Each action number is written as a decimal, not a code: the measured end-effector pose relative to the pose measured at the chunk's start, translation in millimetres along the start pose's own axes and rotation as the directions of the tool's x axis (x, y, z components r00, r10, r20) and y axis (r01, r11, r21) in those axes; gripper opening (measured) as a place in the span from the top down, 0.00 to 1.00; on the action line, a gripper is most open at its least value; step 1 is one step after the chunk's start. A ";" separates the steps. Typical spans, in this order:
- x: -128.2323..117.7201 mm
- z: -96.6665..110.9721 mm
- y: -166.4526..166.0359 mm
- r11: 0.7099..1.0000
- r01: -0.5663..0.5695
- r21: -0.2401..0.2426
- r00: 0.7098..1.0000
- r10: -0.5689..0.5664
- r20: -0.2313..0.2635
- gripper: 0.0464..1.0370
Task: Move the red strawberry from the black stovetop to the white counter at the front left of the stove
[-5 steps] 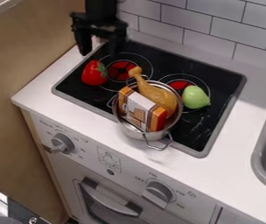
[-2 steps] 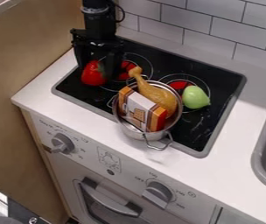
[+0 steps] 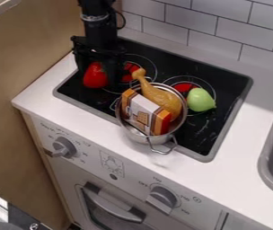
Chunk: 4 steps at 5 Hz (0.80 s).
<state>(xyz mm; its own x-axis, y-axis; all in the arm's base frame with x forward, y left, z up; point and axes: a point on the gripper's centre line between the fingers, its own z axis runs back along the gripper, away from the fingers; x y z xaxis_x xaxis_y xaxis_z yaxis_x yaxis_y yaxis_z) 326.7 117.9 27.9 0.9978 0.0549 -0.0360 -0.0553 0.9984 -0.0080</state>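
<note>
metal pot point(image 3: 140, 137): contains toy drumstick point(image 3: 164, 100) and orange-and-white box point(image 3: 143, 112). hand point(image 3: 97, 78): fingers apart, one either side of red toy strawberry point(image 3: 94, 78); contact cannot be told.

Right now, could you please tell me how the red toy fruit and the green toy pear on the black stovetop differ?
The red toy fruit sits partly behind the black gripper; the green toy pear is uncovered, beside the silver metal pot. The fruit is deep red, the pear pale green. Both rest on the black stovetop.
</note>
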 end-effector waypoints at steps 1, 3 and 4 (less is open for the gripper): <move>-1.9 1.7 0.4 1.000 -0.005 -0.009 1.000 0.005 -0.015 0.24; -1.9 13.3 0.4 1.000 -0.009 -0.027 0.999 0.008 -0.051 0.24; -0.9 21.7 2.6 1.000 0.002 -0.021 0.998 -0.004 -0.069 0.24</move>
<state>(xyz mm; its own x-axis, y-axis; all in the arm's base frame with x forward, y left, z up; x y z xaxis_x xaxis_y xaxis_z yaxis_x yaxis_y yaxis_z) 326.4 120.7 49.6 0.9932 0.0506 -0.1047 -0.0539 0.9981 -0.0294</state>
